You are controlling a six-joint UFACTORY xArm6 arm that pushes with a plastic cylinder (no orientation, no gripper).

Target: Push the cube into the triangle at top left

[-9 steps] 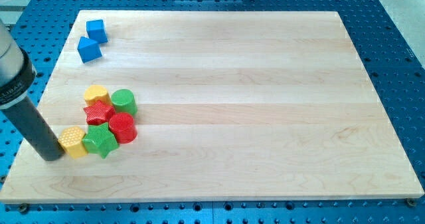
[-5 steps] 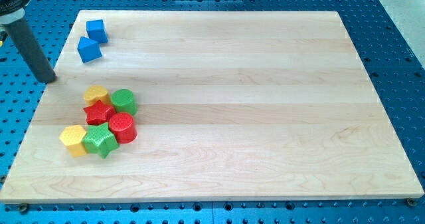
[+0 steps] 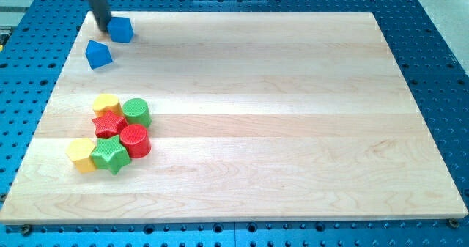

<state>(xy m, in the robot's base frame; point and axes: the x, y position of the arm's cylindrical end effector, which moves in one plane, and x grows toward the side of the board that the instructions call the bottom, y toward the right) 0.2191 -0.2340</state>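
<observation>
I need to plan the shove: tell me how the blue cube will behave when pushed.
The blue cube sits on a flat face, so it should slide, not roll. My tip touches its left side at the view's top; an off-centre push may twist it. The blue triangle lies below-left, apart.

Wooden board (image 3: 293, 130), lower-left cluster — two yellow blocks (image 3: 107, 104) (image 3: 81, 154), green cylinder (image 3: 136, 112), red star (image 3: 108, 122), red cylinder (image 3: 135, 141), green star (image 3: 110, 154)
</observation>
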